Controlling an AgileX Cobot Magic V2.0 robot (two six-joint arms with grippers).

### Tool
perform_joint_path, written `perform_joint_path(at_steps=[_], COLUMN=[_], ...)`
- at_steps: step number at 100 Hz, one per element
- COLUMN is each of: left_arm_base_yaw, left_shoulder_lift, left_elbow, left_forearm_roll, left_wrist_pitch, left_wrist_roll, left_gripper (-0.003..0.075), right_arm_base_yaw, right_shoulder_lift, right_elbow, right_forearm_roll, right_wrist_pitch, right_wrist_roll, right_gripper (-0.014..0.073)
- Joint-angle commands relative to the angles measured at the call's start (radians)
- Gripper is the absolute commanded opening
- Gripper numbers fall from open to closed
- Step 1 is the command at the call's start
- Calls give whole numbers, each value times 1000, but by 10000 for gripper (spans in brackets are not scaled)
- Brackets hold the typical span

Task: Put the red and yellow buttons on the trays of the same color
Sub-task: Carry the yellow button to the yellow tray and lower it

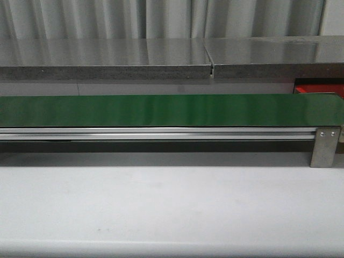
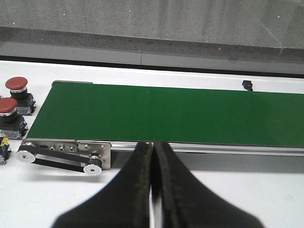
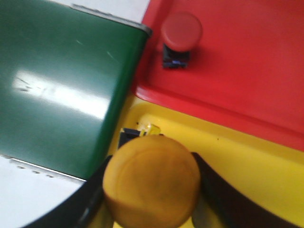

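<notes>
In the right wrist view my right gripper (image 3: 151, 185) is shut on a yellow button (image 3: 152, 178), held over the near corner of a yellow tray (image 3: 247, 156). A red button (image 3: 180, 35) stands on the red tray (image 3: 256, 71) beside it. Part of the red tray also shows in the front view (image 1: 317, 87), behind the belt's right end. In the left wrist view my left gripper (image 2: 153, 145) is shut and empty, just in front of the green belt (image 2: 166, 116). Two red buttons (image 2: 17, 90) (image 2: 8, 114) stand on the table off the belt's end. Neither gripper shows in the front view.
The long green conveyor belt (image 1: 161, 110) crosses the table on an aluminium rail with a metal bracket (image 1: 325, 145). Its drive pulleys (image 2: 92, 167) sit at the end near the red buttons. A small black part (image 2: 247, 85) lies behind the belt. A grey ledge (image 1: 107, 62) runs along the back.
</notes>
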Motion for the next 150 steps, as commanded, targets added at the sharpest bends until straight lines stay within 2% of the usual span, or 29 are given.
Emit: perform_joint_path(at_steps=[1, 19, 38, 89, 99, 116, 123, 150], left_arm_base_yaw=[-10, -10, -10, -10, -10, -10, -10, -10], left_shoulder_lift=[6, 6, 6, 6, 6, 6, 6, 6], left_elbow=[-25, -25, -25, -25, -25, -25, -25, -25], left_forearm_roll=[-23, -23, -23, -23, -23, -23, -23, -23], left_wrist_pitch=[-72, -72, -72, -72, -72, -72, -72, -72], left_wrist_roll=[0, 0, 0, 0, 0, 0, 0, 0], left_gripper=[-20, -20, -20, -20, -20, -20, -20, -20], right_arm_base_yaw=[-10, -10, -10, -10, -10, -10, -10, -9], right_shoulder_lift=[-52, -49, -46, 43, 48, 48, 47, -19], right_elbow=[55, 192, 259, 268, 268, 268, 268, 265], right_forearm_roll=[22, 22, 22, 37, 39, 45, 47, 93], right_wrist_pitch=[-135, -289, -410, -434, -433, -434, -434, -436], right_wrist_roll=[4, 2, 1, 1, 1, 1, 1, 1], right_gripper=[113, 113, 113, 125, 204, 513, 588, 605])
